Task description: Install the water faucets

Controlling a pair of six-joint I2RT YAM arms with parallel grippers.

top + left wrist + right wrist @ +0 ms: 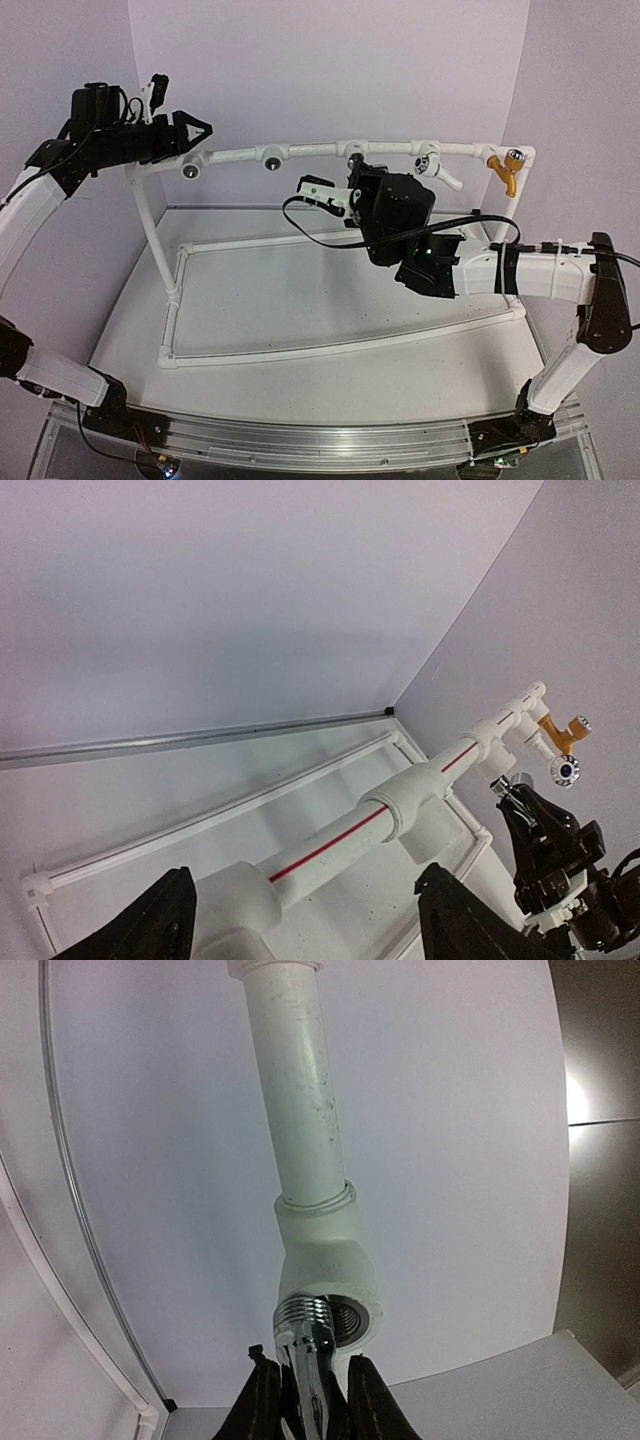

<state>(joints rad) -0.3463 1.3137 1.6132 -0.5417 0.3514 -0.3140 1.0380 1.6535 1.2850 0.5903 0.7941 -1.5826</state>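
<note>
Top external view: the white pipe frame [310, 150] runs its top rail from 9 to 3 o'clock across the far side of the table [300, 385], with the pale walls close behind it.
White faucet [437, 168]: seated on the rail at about 1 o'clock, spout slanting down towards 4 o'clock.
Orange-yellow faucet [505, 172]: on the rail at 2 o'clock, just beside the right corner post.
Silver faucet [308, 1350]: at mid-rail; in the right wrist view its threaded end sits at the left lip of a tee fitting [335, 1260], beside the threaded mouth and not sunk into it.
Right gripper [355, 178]: fingers pinched narrowly on the silver faucet's body, pointing towards 12 o'clock at the rail.
Left gripper [200, 138]: fingers spread wide, straddling the rail's left end at 10 o'clock; whether they touch the pipe cannot be told.
Open tees: two sockets [190, 170] [271, 161] with dark holes, between the two grippers.
Markings: a thin red stripe [330, 845] runs lengthwise along the rail in the left wrist view; any lettering on the taps is too small to read.
Edges and room: the base rectangle of pipe [330, 345] bounds a bare patch of table from 7 to 4 o'clock; the right arm's black cable [300, 225] loops under the rail near the centre.
</note>
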